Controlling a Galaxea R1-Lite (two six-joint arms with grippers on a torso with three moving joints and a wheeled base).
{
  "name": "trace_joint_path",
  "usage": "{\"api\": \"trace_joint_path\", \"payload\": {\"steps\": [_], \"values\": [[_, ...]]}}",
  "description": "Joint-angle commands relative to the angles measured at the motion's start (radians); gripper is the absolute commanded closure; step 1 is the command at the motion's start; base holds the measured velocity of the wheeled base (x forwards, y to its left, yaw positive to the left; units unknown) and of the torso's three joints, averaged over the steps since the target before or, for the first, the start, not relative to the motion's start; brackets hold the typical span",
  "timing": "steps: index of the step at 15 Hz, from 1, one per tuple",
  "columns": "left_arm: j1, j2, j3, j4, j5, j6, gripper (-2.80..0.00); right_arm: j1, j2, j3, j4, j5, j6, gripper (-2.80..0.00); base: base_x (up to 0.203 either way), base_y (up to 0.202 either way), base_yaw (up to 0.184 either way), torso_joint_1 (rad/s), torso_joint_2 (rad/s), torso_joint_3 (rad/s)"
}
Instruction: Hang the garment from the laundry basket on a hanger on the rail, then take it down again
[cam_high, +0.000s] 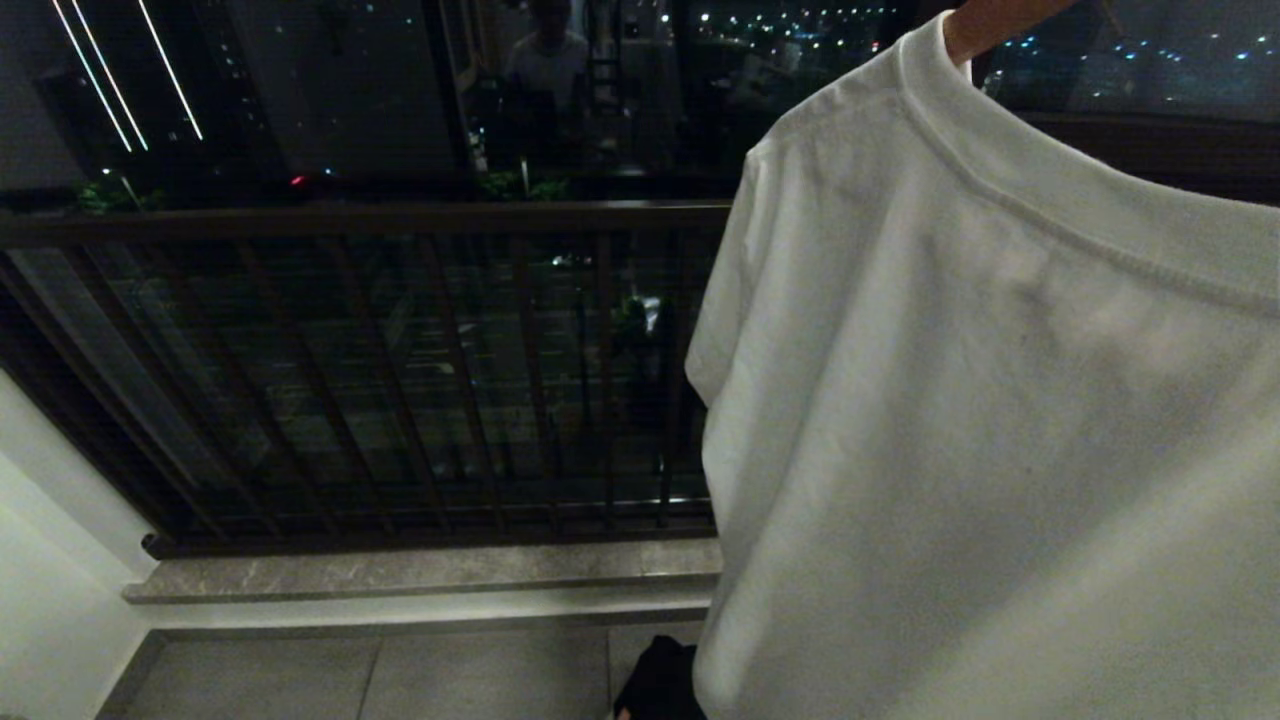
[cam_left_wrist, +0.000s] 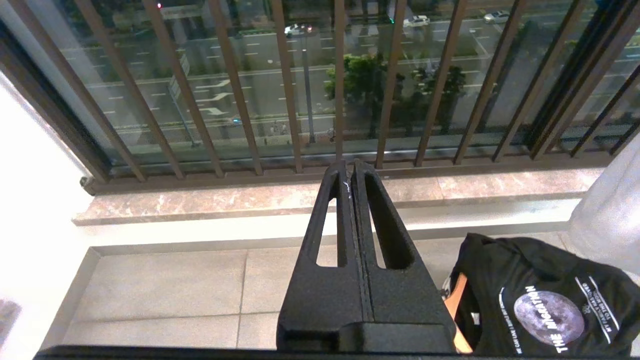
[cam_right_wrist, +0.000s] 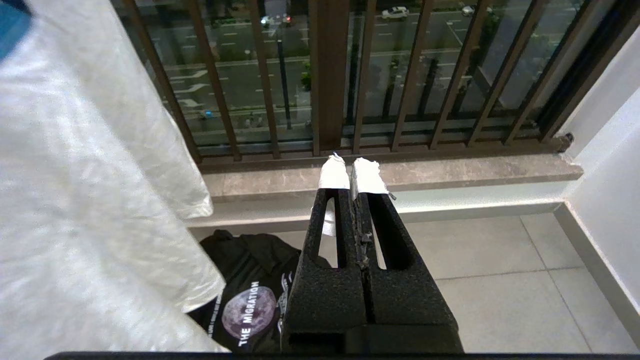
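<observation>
White T-shirt (cam_high: 980, 420) fabric fills the right half of the head view, hanging closest to the lens. Its ribbed collar sits at the top, with a wooden hanger (cam_high: 985, 25) emerging from the neck opening. In the right wrist view the same white shirt (cam_right_wrist: 85, 190) hangs in front of the railing.

Black garment (cam_left_wrist: 540, 300): bunched on the tiled floor (cam_left_wrist: 165, 290) below the white shirt's hem. A round moon graphic with white lettering faces upward. An orange-brown strip shows at its edge beside the left gripper body; whether this is part of the laundry basket cannot be told. The garment (cam_right_wrist: 250, 295) also appears in the right wrist view, partly covered by the white shirt. In the head view only a dark corner (cam_high: 660, 680) is visible at the bottom edge.

Left gripper (cam_left_wrist: 351, 172): fingers pressed together, holding nothing, raised above the floor and pointing toward the stone sill (cam_left_wrist: 225, 200).

Right gripper (cam_right_wrist: 354, 167): fingers pressed together, tips wrapped in white tape, holding nothing, also pointing toward the sill.

Balcony railing (cam_high: 380, 370): dark vertical bars above the sill. A street with trees lies beyond.
</observation>
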Motion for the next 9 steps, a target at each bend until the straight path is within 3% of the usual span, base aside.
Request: {"api": "trace_joint_path", "payload": {"steps": [1, 9], "values": [[-0.001, -0.001, 0.002, -0.001, 0.000, 0.000, 0.00, 0.000, 0.001, 0.000, 0.000, 0.000, 0.000, 0.00, 0.000, 0.000, 0.000, -0.124, 0.32, 0.173], [-0.001, -0.001, 0.002, -0.001, 0.000, 0.000, 0.00, 0.000, 0.001, 0.000, 0.000, 0.000, 0.000, 0.00, 0.000, 0.000, 0.000, -0.134, 0.32, 0.185]]}}
